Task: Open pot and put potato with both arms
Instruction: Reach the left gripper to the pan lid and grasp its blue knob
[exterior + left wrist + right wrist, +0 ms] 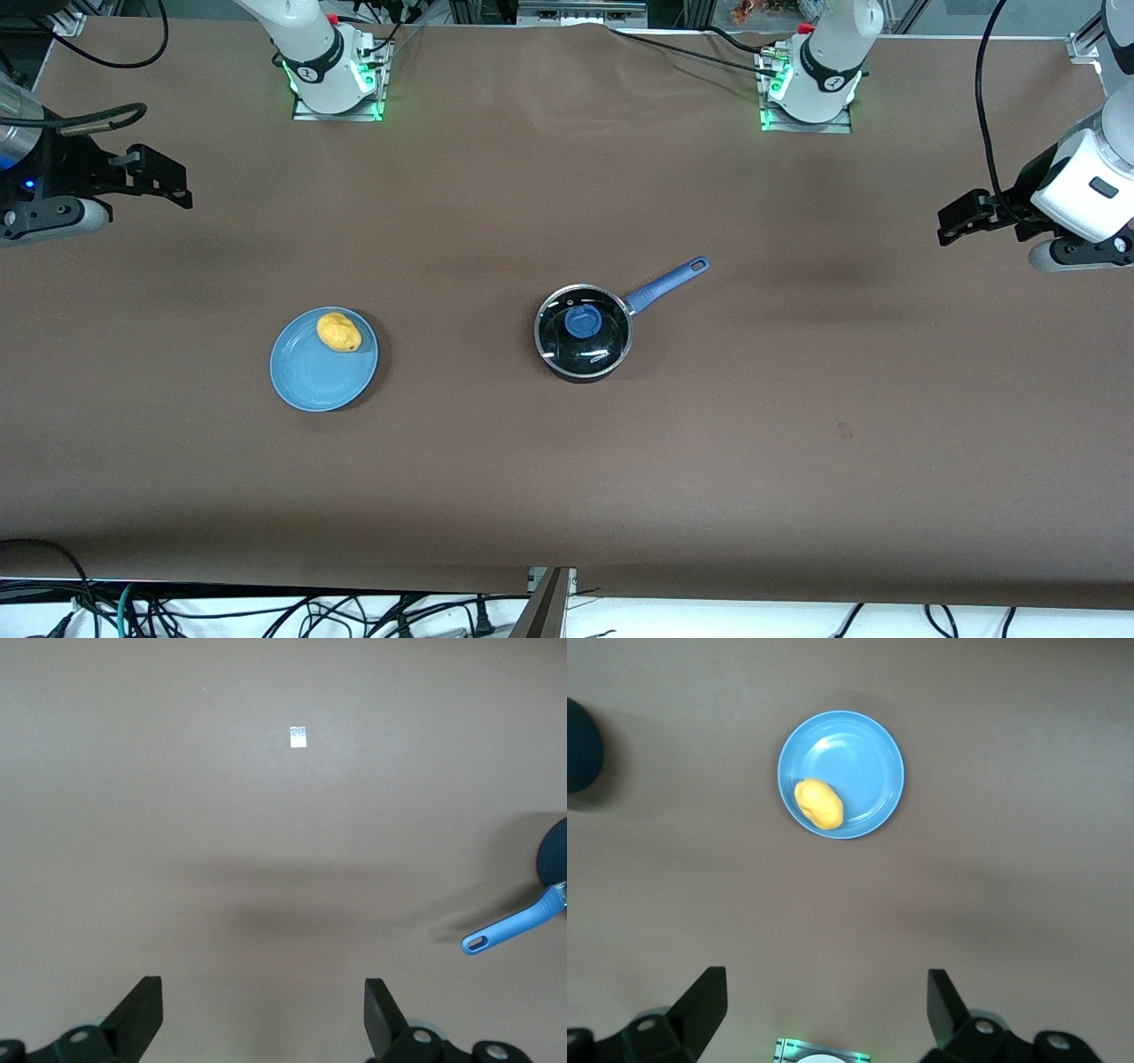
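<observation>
The black pot (583, 347) stands mid-table with its glass lid and blue knob (583, 321) on, and its blue handle (666, 283) points toward the left arm's end. The yellow potato (338, 332) lies on a light-blue plate (310, 381) toward the right arm's end. My left gripper (952, 221) is open and empty, up over bare table at its own end; its wrist view shows the gripper (263, 1019), the handle (514, 928) and the pot's edge (555, 850). My right gripper (173, 182) is open and empty over its end; its wrist view shows the gripper (827, 1014), the potato (819, 804) and the plate (859, 762).
The brown table cloth (797, 425) covers the whole table. The two arm bases (337, 71) (811, 84) stand at the edge farthest from the front camera. A small white tag (299, 736) lies on the cloth under the left gripper.
</observation>
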`<state>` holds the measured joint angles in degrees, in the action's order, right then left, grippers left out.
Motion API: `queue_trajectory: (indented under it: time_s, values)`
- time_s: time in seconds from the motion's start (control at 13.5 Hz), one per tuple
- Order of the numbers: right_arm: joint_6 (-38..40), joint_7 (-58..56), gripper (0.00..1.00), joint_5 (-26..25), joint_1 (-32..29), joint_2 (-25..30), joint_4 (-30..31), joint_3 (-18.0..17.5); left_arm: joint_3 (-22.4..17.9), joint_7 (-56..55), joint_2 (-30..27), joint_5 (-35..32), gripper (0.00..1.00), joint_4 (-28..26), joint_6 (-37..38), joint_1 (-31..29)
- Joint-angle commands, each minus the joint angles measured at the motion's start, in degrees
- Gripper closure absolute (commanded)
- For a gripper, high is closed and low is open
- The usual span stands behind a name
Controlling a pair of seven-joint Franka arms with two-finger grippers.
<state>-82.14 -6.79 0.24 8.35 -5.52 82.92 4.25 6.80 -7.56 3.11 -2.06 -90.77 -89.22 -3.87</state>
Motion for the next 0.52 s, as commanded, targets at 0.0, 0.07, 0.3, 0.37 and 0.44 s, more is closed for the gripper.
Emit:
queue_trajectory:
  time_s: [0.0,0.07,0.3,0.37,0.44]
  values:
    - [0.1,0.1,0.0,-0.8,-1.4,0.2,-0.7,-0.9,0.1,1.1,1.3,0.4,0.0,2.3,1.6,-0.3]
    - [0.1,0.0,0.0,-0.7,-1.2,-0.2,-0.7,-0.9,0.1,1.1,1.5,0.5,0.0,2.3,1.6,-0.3]
    - [-0.1,0.3,0.0,-1.1,-0.9,-0.2,-0.8,-1.3,0.6,1.1,1.7,0.6,0.0,2.1,1.4,0.4]
    - [-0.1,0.4,0.0,-1.3,-0.8,0.0,-1.0,-1.3,2.0,0.4,2.0,1.3,0.0,2.1,1.4,0.7]
    - [0.0,0.4,0.0,-1.3,-0.8,0.0,-1.6,-1.3,3.3,-0.3,2.2,2.3,0.0,1.7,0.6,0.5]
